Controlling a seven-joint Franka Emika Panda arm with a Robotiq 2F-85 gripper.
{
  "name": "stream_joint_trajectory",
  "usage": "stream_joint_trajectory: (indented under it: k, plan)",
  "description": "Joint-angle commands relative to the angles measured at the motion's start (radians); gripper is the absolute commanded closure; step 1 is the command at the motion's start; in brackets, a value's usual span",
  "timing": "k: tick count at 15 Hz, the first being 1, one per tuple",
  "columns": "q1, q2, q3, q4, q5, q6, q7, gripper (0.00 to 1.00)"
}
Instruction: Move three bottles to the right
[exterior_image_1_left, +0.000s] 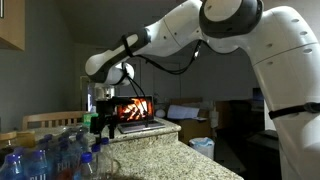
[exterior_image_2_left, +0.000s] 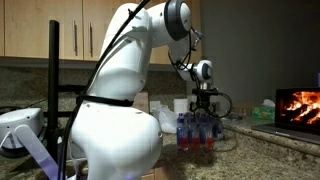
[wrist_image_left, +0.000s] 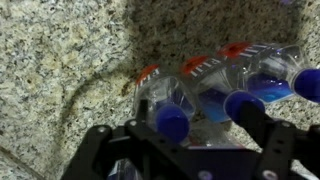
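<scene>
Bracketing bottles (wrist_image_left: 212, 82) w/ gripper (wrist_image_left: 190, 150) wide open (contact unclear).

White, glossy rounded arm (exterior_image_1_left: 250, 40) with dark joint bands, a loose black cable (exterior_image_1_left: 172, 68), and a black gripper (exterior_image_2_left: 203, 110).

Place: a home kitchen is indicated | speckled granite countertop (exterior_image_1_left: 175, 152) is seen | wooden wall cabinets (exterior_image_2_left: 70, 40) are spotted behind | a laptop (exterior_image_2_left: 298, 107) showing a fire is set there
</scene>
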Motion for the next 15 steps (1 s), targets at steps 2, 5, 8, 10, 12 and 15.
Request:
stream_joint_trajectory:
  k: [2, 5, 8, 10, 12, 15]
  plan:
    - [-0.003, -0.017, -0.002, -0.026, -0.005, 0.009, 0.029, 0.47]
    - [-0.001, -0.019, -0.004, -0.023, -0.010, 0.008, 0.035, 0.66]
    - [0.000, -0.018, -0.003, -0.021, -0.012, 0.009, 0.036, 0.85]
    - [0.001, -0.020, -0.003, -0.021, -0.011, 0.010, 0.036, 0.92]
    - [0.001, -0.021, -0.002, -0.022, -0.011, 0.011, 0.036, 0.95]
    - [0.003, -0.028, 0.000, -0.028, -0.012, 0.015, 0.031, 0.92]
